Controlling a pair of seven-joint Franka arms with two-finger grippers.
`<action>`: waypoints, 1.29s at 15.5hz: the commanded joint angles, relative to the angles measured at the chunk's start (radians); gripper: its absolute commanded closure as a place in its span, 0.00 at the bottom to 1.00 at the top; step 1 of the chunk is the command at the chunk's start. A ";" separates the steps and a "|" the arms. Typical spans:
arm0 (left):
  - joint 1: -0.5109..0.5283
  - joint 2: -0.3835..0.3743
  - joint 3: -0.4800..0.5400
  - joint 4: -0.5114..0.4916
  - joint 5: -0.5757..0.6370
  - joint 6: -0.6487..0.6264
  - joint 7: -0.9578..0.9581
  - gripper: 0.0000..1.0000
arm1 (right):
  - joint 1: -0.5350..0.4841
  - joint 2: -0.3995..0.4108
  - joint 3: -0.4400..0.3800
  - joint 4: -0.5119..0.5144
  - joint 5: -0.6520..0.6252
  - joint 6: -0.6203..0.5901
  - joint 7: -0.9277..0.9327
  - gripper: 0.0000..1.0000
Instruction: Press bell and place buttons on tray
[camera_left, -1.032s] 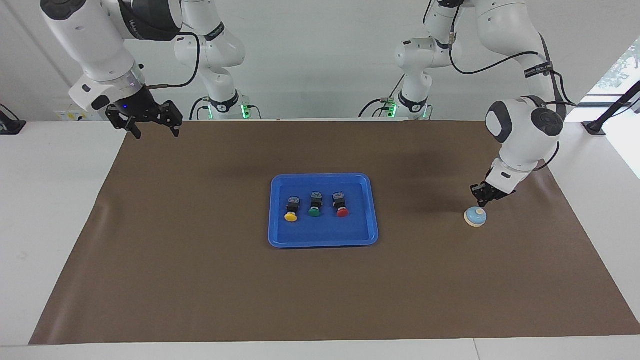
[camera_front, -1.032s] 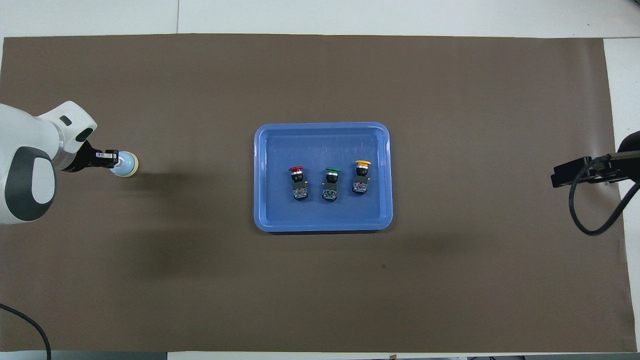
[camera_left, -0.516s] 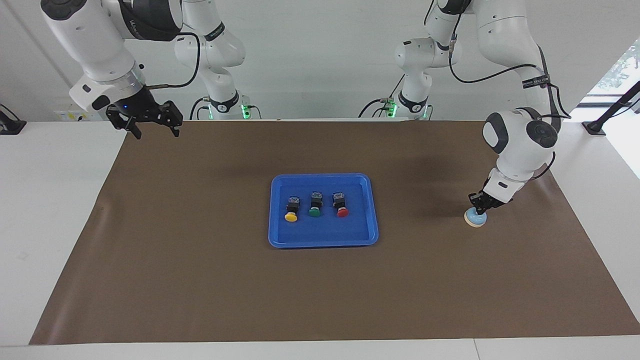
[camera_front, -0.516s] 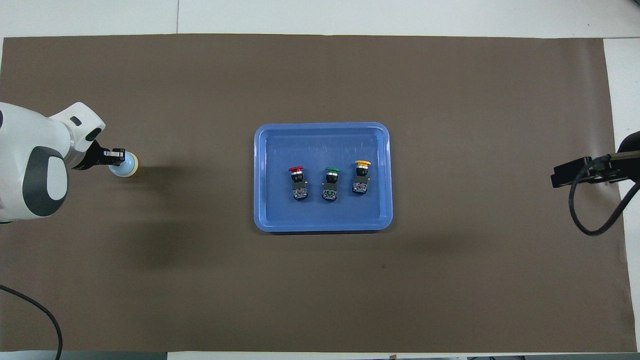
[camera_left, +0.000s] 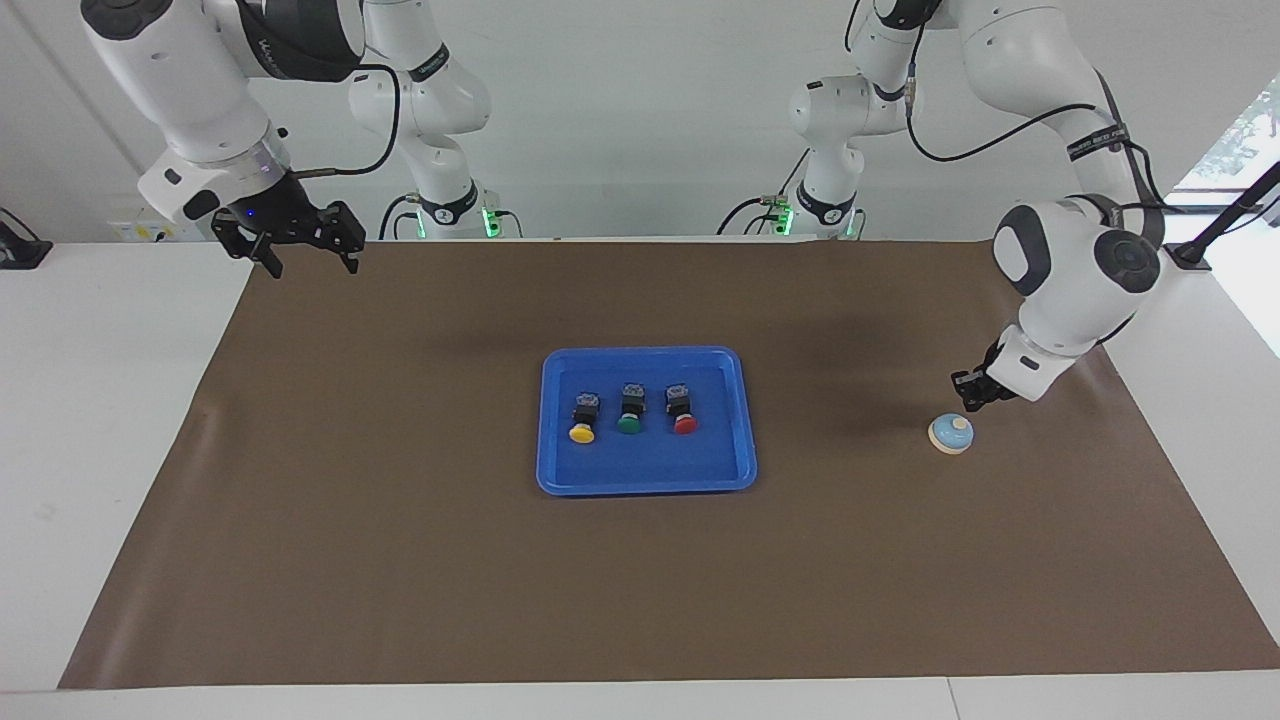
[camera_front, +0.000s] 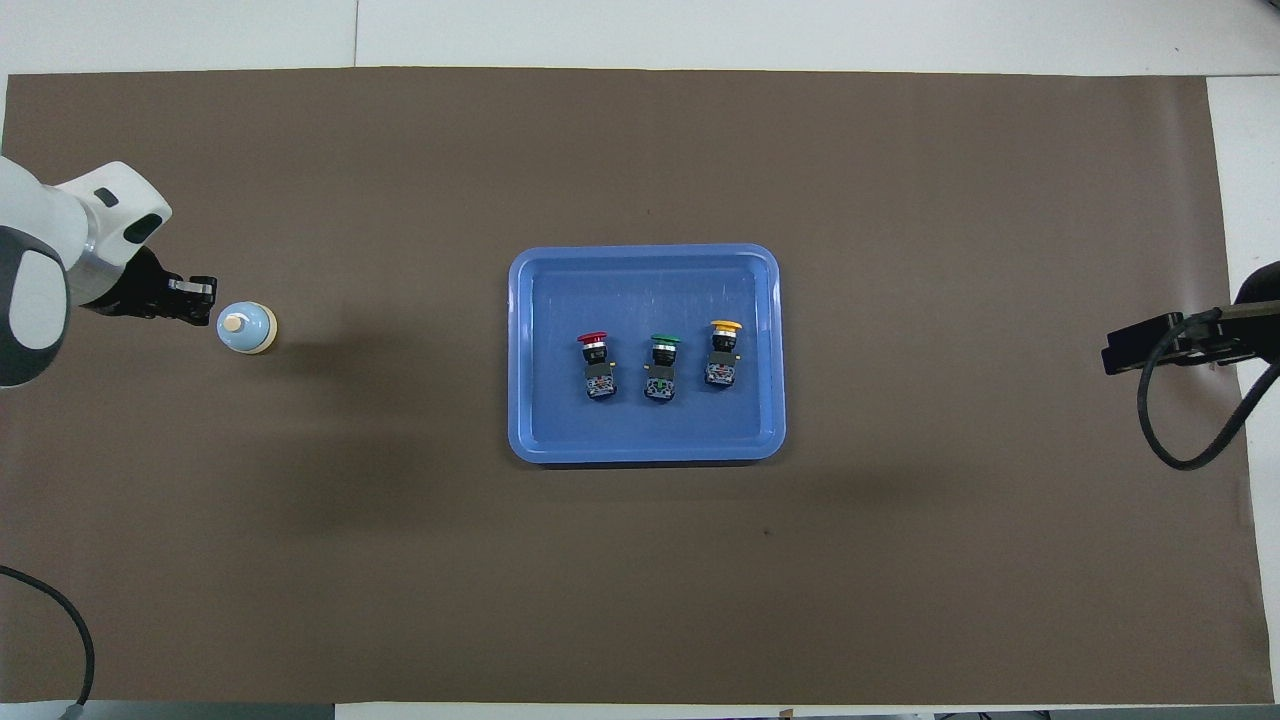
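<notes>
The light blue bell (camera_left: 951, 433) (camera_front: 246, 327) with its cream knob sits on the brown mat toward the left arm's end of the table. My left gripper (camera_left: 968, 399) (camera_front: 205, 298) hangs shut just above and beside it, not touching. The blue tray (camera_left: 560, 470) (camera_front: 645, 280) lies mid-table and holds a row of three buttons: yellow (camera_left: 582, 421) (camera_front: 723, 346), green (camera_left: 629, 411) (camera_front: 662, 361) and red (camera_left: 682, 410) (camera_front: 596, 357). My right gripper (camera_left: 307, 256) waits open, raised near the middle of the mat's edge at its own end of the table; only part of its hand (camera_front: 1150, 343) shows overhead.
A brown mat (camera_left: 640, 580) covers most of the white table. A black cable (camera_front: 1185, 420) loops down from the right arm over the mat's edge. A black stand (camera_left: 1215, 225) stands on the table past the left arm's end of the mat.
My left gripper came down onto the bell's knob half a second ago and has since lifted off and drawn back. The bell, tray, buttons and right arm stayed put.
</notes>
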 joint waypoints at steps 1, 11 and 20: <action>0.002 -0.081 -0.001 0.032 0.006 -0.132 0.004 0.77 | -0.010 -0.014 0.008 -0.005 -0.013 -0.015 -0.005 0.00; -0.022 -0.272 -0.008 0.067 0.006 -0.368 0.010 0.00 | -0.010 -0.014 0.008 -0.005 -0.013 -0.015 -0.005 0.00; -0.021 -0.224 -0.010 0.174 0.011 -0.370 0.009 0.00 | -0.010 -0.014 0.008 -0.005 -0.013 -0.015 -0.005 0.00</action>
